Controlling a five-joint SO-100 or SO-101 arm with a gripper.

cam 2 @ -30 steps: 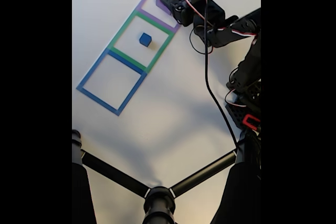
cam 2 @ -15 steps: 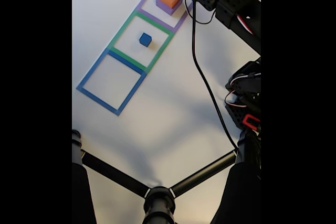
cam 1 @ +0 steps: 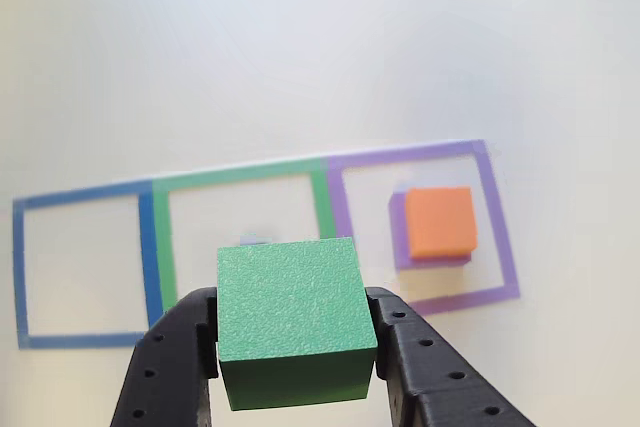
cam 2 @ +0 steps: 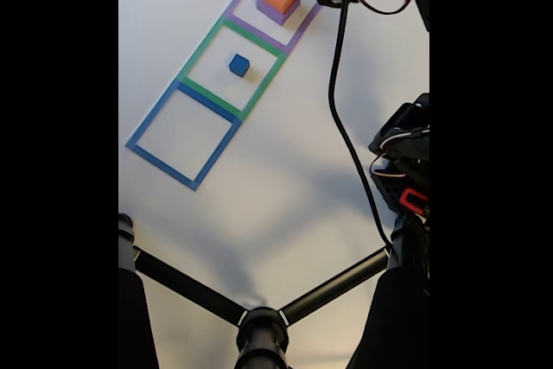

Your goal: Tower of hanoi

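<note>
Carrying a green block (cam 1: 295, 322), the claw (cam 1: 296, 347) stays clamped on it above the table (cam 2: 285, 179). Next, probably, comes lowering it into the empty blue square (cam 2: 183, 134) near the table's left edge.

surface: white table (cam 2: 285, 179) | taped squares: blue (cam 2: 183, 134), green (cam 2: 232, 69), purple (cam 2: 298, 28) | blue cube (cam 2: 239, 64) in green | purple block (cam 1: 402, 243) in purple, near far edge
</note>
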